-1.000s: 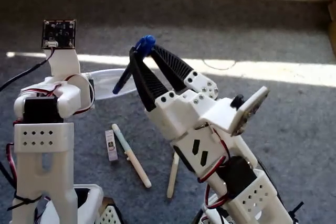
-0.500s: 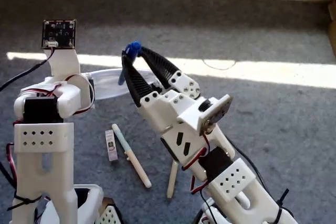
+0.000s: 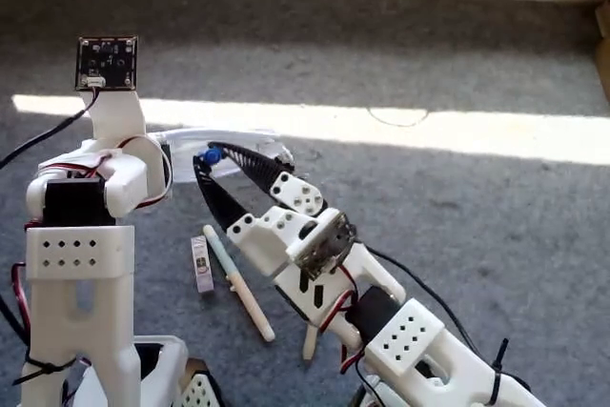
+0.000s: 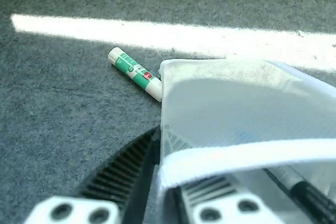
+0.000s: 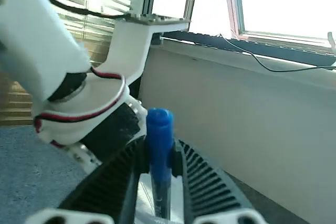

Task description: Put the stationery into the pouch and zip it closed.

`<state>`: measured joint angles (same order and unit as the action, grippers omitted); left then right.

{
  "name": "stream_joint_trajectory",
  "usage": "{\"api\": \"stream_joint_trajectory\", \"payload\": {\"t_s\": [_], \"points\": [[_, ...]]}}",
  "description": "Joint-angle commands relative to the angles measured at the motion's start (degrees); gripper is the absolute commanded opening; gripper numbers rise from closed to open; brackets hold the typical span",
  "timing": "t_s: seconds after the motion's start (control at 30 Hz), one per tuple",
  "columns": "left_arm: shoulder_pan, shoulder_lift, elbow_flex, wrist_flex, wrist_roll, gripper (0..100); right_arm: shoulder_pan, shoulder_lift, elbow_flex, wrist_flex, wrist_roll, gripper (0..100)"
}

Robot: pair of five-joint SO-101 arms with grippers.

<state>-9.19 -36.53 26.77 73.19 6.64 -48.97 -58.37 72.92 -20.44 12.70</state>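
The left gripper (image 4: 161, 148) is closed on the rim of the clear plastic pouch (image 4: 236, 114) and lifts its mouth, probably so that things can slide in. The right gripper (image 3: 204, 165) pinches a blue-capped pen (image 3: 212, 154) at that mouth. A pale-green marker (image 3: 233, 278) lies on the grey carpet (image 3: 477, 235), not yet packed.

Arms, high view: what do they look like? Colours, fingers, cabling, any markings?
Both are white printed plastic with black servos and red and black wires. The left arm has a grid of small holes and carries a black camera board. The right arm has the same hole grid, two black slots and a thin black cable. The right gripper has black ribbed fingers.
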Motion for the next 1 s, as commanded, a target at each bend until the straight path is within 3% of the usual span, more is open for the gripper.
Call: {"api": "stream_joint_trajectory", "payload": {"t_s": [0.0, 0.23, 0.4, 0.57, 0.97], "points": [[-0.5, 1.2, 0.5, -0.9, 0.3, 1, -1.1, -0.2, -0.1, -0.6, 1.1, 0.5], [-0.5, 1.2, 0.5, -0.9, 0.3, 1, -1.1, -0.3, -0.7, 9.9, 1.1, 1.0], [-0.5, 1.2, 0.5, -0.9, 0.3, 1, -1.3, -0.3, -0.7, 10.2, 1.1, 1.5], [-0.5, 1.2, 0.5, -0.9, 0.3, 1, -1.2, -0.3, -0.7, 10.3, 1.0, 9.8], [-0.5, 1.2, 0.5, -0.9, 0.3, 1, -1.1, -1.5, -0.7, 10.6, 1.0, 10.1]]}}
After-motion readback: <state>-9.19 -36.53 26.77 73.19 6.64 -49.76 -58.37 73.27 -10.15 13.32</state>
